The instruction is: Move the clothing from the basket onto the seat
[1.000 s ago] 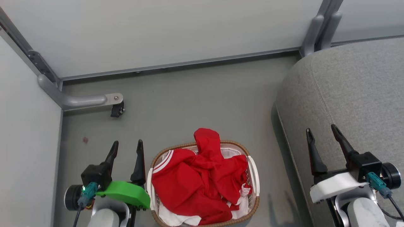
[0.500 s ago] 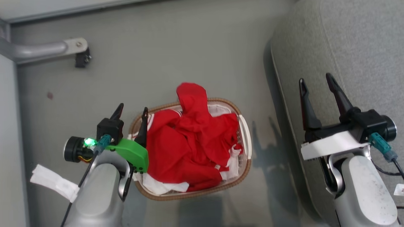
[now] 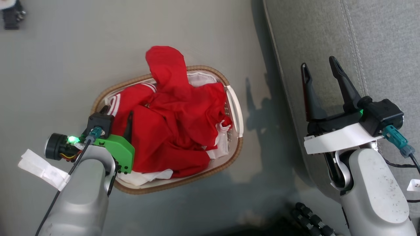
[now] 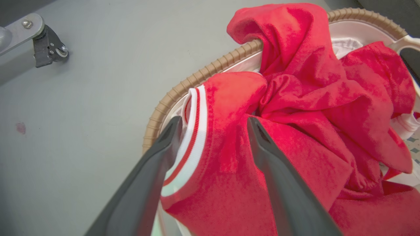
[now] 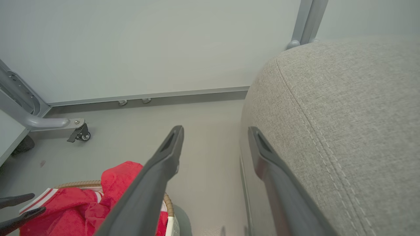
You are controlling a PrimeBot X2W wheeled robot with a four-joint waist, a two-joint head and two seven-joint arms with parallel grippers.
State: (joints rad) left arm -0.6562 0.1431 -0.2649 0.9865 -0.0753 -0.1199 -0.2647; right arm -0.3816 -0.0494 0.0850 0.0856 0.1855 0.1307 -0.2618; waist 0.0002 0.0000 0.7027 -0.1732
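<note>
1. Red clothing (image 3: 177, 131) lies heaped in the basket (image 4: 197, 74), one piece draped over the far rim. None of it is on the seat (image 3: 328, 32) yet.
2. My left gripper (image 4: 214, 120) has come in over the basket's left rim. In the left wrist view its fingers stand wide apart on either side of a white-striped hem (image 4: 193, 131), and they hold nothing so far.
3. For the task, I read this as the end of the reach. The fold sits between the jaws, so closing on it looks like the next step, and the transfer itself has not begun.
4. My right gripper (image 3: 317, 63) hangs fully spread and empty over the seat's rounded edge, well apart from the basket.
5. A second back, the left gripper stood beside the basket over bare floor (image 3: 65, 49), outside the rim. Now it is over the pile.
6. The whole head view has slid too. That is my head camera tipping down, not the basket or the seat moving. The heap itself looks unchanged.
</note>
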